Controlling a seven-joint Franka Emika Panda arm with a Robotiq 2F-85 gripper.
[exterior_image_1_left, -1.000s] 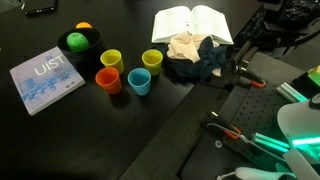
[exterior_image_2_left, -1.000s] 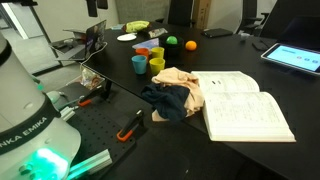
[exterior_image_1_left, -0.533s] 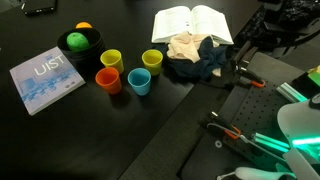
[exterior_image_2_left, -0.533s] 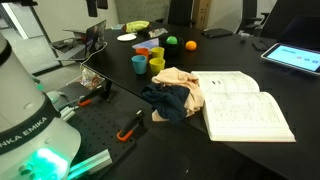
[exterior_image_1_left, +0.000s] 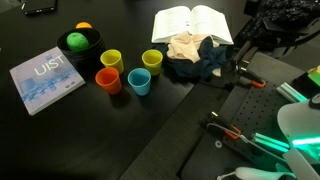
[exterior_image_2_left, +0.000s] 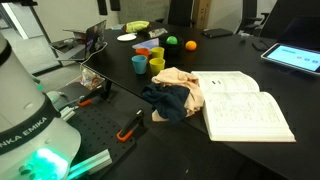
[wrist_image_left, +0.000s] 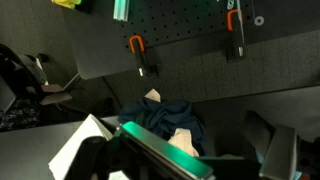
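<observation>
Soft crumpled cloths (exterior_image_2_left: 172, 95) beside a matt paper book (exterior_image_2_left: 245, 105).

The gripper (wrist_image_left: 190, 152) has two dark grey, blocky, matt fingers (wrist_image_left: 283, 152), one on either side of the jaws. Behind the jaws, in an exterior view, the wrist (exterior_image_1_left: 278, 25) is a black mass with dark cables (exterior_image_1_left: 262, 38) looped about it. Farthest from the jaws, the base (exterior_image_2_left: 22, 115) is a smooth, rounded white column with white capital lettering (exterior_image_2_left: 22, 131) on a black band reading "EMIKA". A green light (exterior_image_2_left: 42, 160) glows at its foot.

Cloth heap (exterior_image_1_left: 195, 60) at six o'clock of open book (exterior_image_1_left: 192, 22) (edges touching), four cups (exterior_image_1_left: 139, 82) at its nine o'clock, bowl (exterior_image_1_left: 78, 44) beyond, near ten.
</observation>
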